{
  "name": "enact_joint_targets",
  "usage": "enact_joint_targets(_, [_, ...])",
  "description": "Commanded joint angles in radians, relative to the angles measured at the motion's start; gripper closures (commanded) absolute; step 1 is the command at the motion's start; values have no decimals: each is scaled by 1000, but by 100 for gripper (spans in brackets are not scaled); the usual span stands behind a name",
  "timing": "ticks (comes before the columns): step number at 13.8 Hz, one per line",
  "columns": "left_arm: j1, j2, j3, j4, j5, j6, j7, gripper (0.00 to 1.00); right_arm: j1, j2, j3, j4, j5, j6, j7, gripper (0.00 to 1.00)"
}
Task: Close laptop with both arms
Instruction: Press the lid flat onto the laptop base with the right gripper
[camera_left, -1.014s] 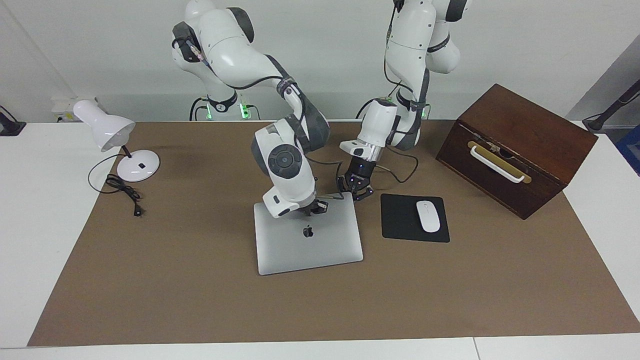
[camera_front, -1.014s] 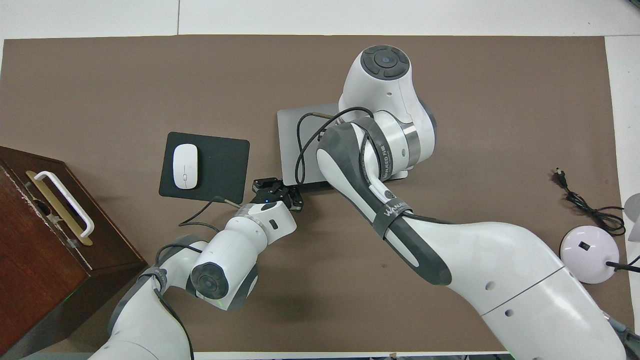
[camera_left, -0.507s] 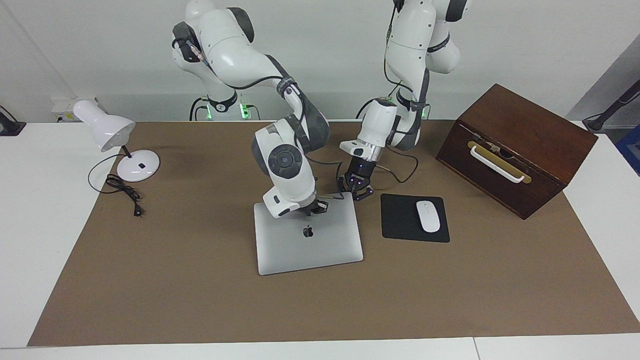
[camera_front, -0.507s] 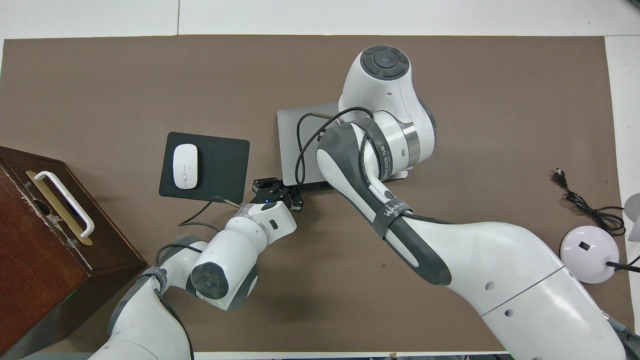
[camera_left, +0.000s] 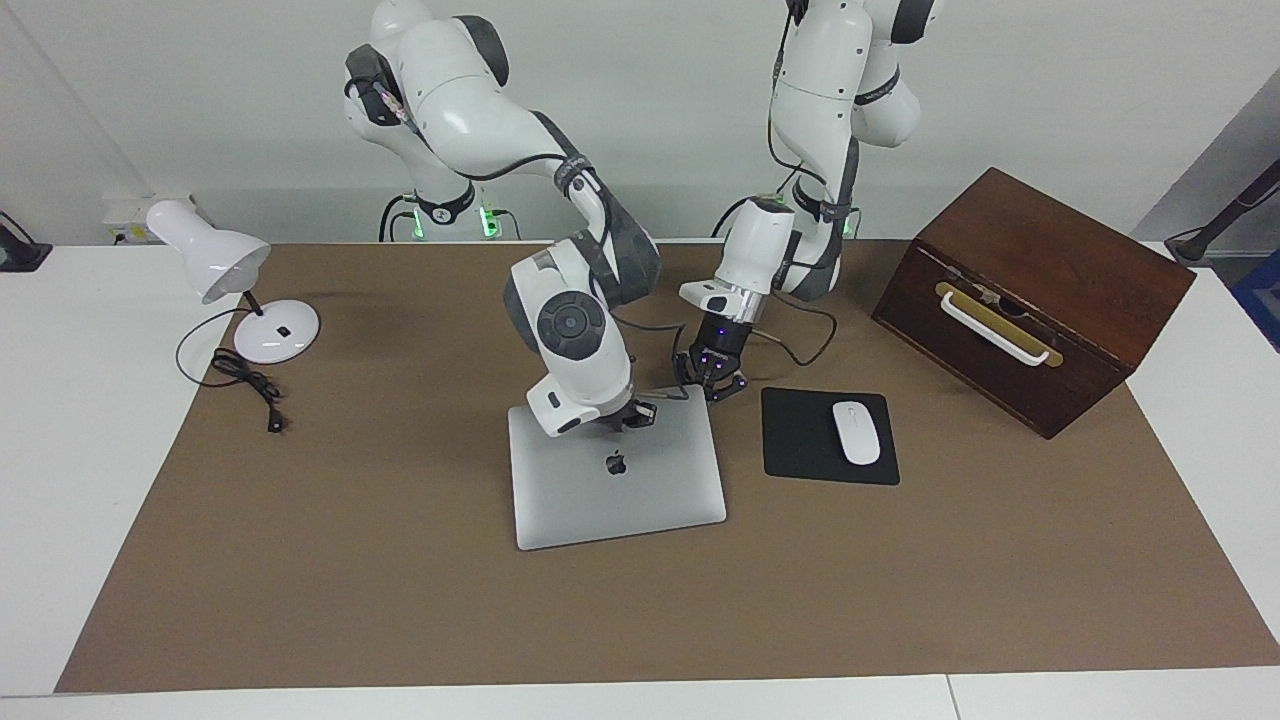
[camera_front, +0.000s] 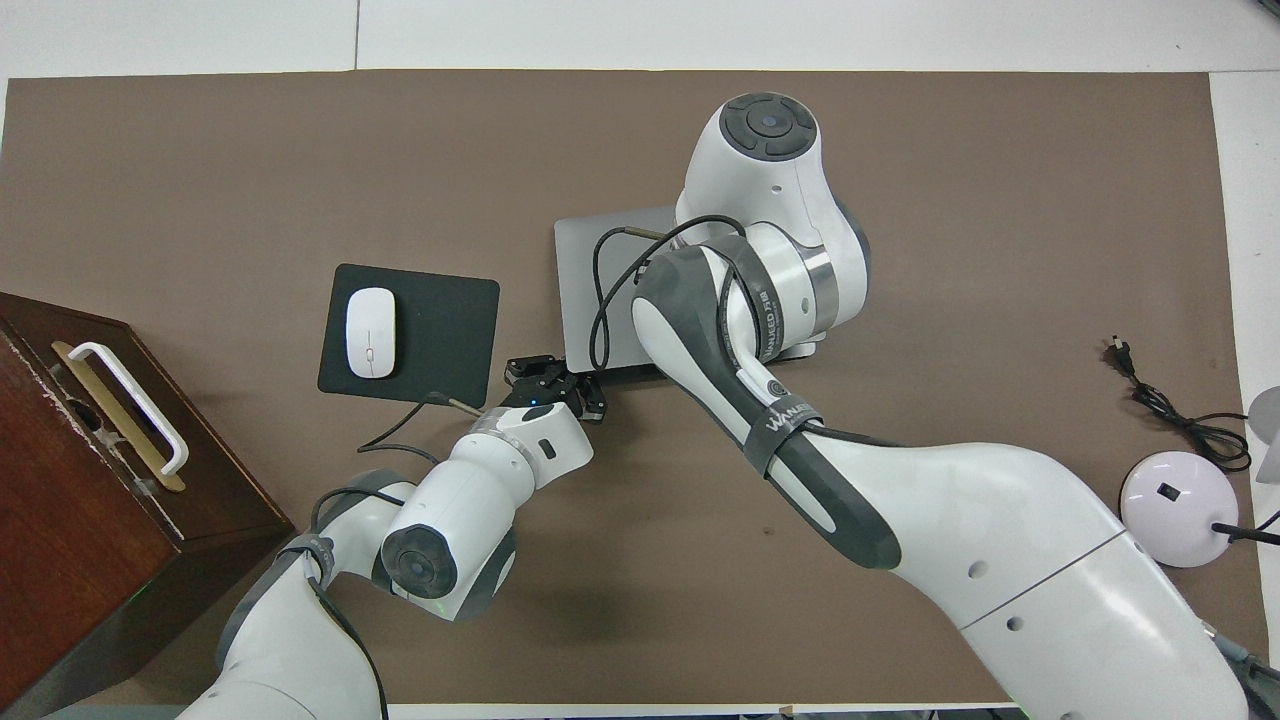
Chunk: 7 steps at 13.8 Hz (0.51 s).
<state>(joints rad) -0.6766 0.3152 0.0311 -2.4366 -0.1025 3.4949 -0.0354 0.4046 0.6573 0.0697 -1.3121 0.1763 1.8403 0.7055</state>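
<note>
The silver-grey laptop (camera_left: 620, 500) lies on the brown mat with its lid slightly raised at the edge nearer to the robots and the dark apple logo facing up. My right gripper (camera_left: 630, 415), shut, rests on the lid at the edge nearer to the robots, just above the logo. My left gripper (camera_left: 712, 385) is shut at the laptop's corner nearer to the robots, toward the left arm's end of the table. In the overhead view the right arm covers most of the laptop (camera_front: 580, 290) and hides the right gripper. The left gripper (camera_front: 555, 380) shows at the laptop's corner.
A black mouse pad (camera_left: 800, 440) with a white mouse (camera_left: 856, 432) lies beside the laptop toward the left arm's end. A dark wooden box (camera_left: 1040, 290) with a white handle stands past it. A white desk lamp (camera_left: 215, 262) and its cord (camera_left: 250, 385) sit at the right arm's end.
The right arm's upper links have shifted very slightly. Both grippers and the laptop stay where they were.
</note>
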Motion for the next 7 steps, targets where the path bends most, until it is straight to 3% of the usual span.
enact_joint_targets(1, [-14,99,13,4,-11,-17,19,100,-10,-2,7,10,29,-32,6,100])
enact_joint_targets(7, [-6,99,10,4,-11,-16,-10,100,-13,-13,7,16,31,-69,6,100])
